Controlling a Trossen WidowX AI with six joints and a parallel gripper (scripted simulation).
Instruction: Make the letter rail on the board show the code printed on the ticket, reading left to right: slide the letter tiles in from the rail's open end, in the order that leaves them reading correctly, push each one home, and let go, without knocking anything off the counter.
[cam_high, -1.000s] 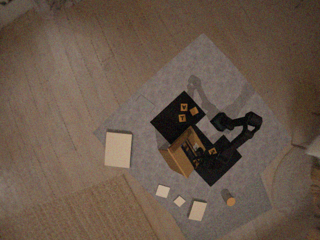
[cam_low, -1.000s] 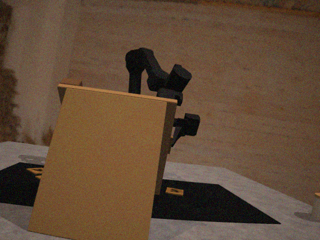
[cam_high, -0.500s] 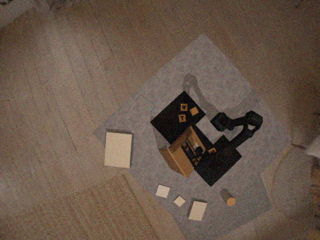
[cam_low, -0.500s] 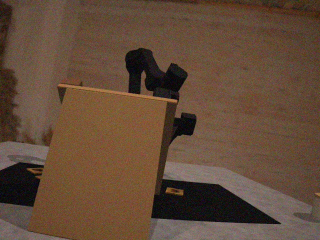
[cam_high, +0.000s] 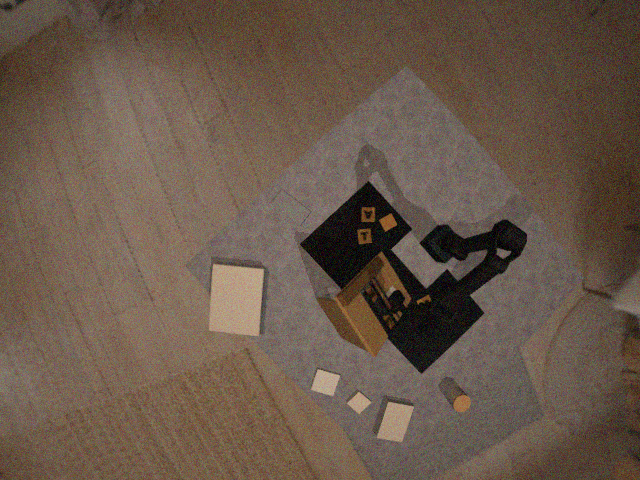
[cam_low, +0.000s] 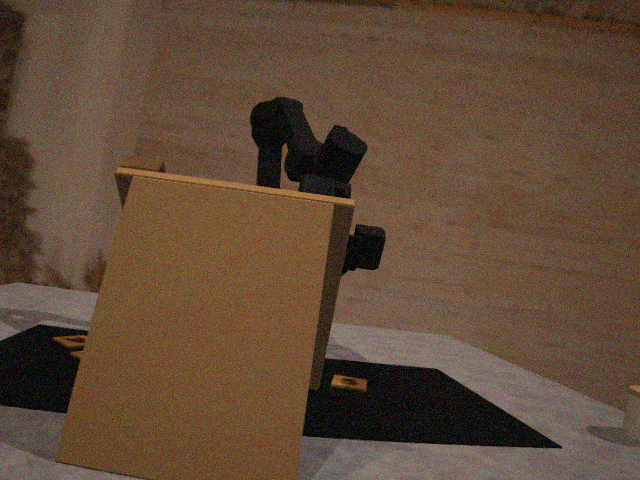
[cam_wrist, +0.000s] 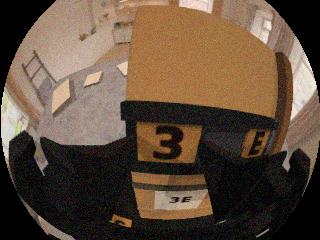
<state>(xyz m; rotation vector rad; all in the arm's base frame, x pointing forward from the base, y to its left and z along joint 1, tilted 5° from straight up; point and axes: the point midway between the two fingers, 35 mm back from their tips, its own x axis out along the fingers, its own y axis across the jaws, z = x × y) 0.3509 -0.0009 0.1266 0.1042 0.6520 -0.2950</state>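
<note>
The ticket (cam_wrist: 172, 200) on the wooden board (cam_high: 364, 315) (cam_low: 206, 310) (cam_wrist: 200, 60) reads 3E. My gripper (cam_wrist: 168, 142) is shut on the 3 tile (cam_wrist: 145, 150), which reads upright at the left end of the dark rail (cam_wrist: 200, 111), between its upper and lower strips. The E tile (cam_wrist: 250, 143) is farther right in the rail, with a gap between the two. An A tile (cam_high: 368, 214), a T tile (cam_high: 364, 236) and a tile with no visible letter (cam_high: 387, 222) lie on the far mat. Another tile (cam_high: 423, 300) (cam_low: 349, 387) (cam_wrist: 117, 219) lies beside the board, partly covered from above. The board's back hides the fingers in the exterior view.
Black mats (cam_high: 330, 248) (cam_low: 429, 418) lie on both sides of the board. A large pale box (cam_high: 236, 298), smaller pale blocks (cam_high: 325, 382) (cam_high: 358, 401) (cam_high: 395, 421) and an orange-topped cylinder (cam_high: 461, 403) stand around. The arm's elbow (cam_high: 511, 237) (cam_low: 273, 118) is raised above the counter.
</note>
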